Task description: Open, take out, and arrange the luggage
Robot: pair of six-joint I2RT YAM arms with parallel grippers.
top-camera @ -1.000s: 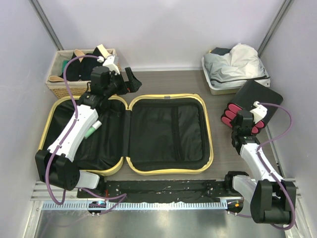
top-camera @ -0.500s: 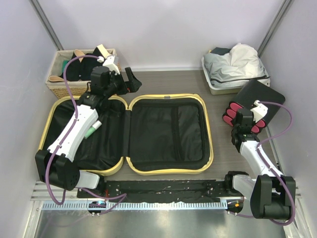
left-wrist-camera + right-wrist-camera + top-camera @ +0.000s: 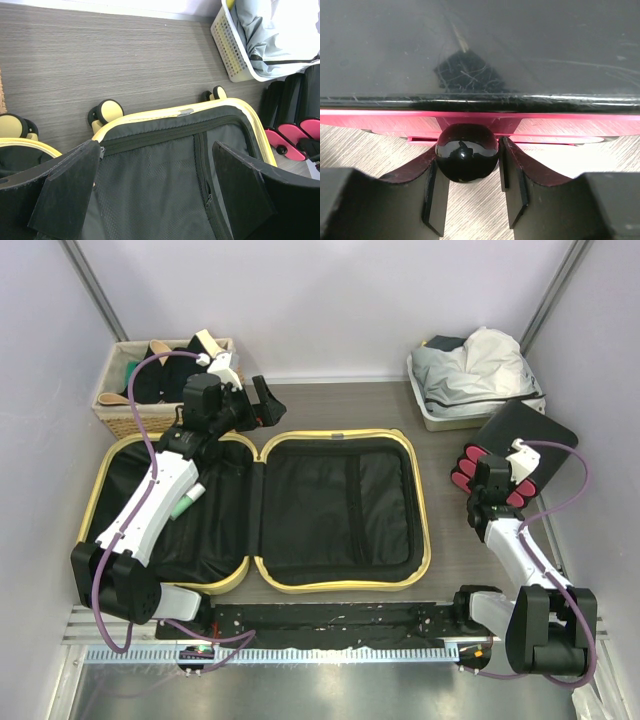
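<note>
The luggage lies opened flat in the middle of the tabletop, both pale-yellow shells facing up and showing their black lining. The opening step looks done. The right-hand shell appears bare. In the left-hand shell, a small green-and-white tube shows beside the left arm, which hides part of that shell, so emptying seems close to finished but not complete.

The left tool hovers over the far edge of the case near its wheels, with its fingers spread wide and nothing between them.

On the right, well apart from the case, the right tool pinches a black knob on the pink front of a black box fitted with pink cylinders. The box sits on the tabletop just in front of a white basket of pale clothing. A wicker basket of dark items stands at the far left.

By the look of it, arranging is under way, and the tube and the final placing of the box are what remain.
</note>
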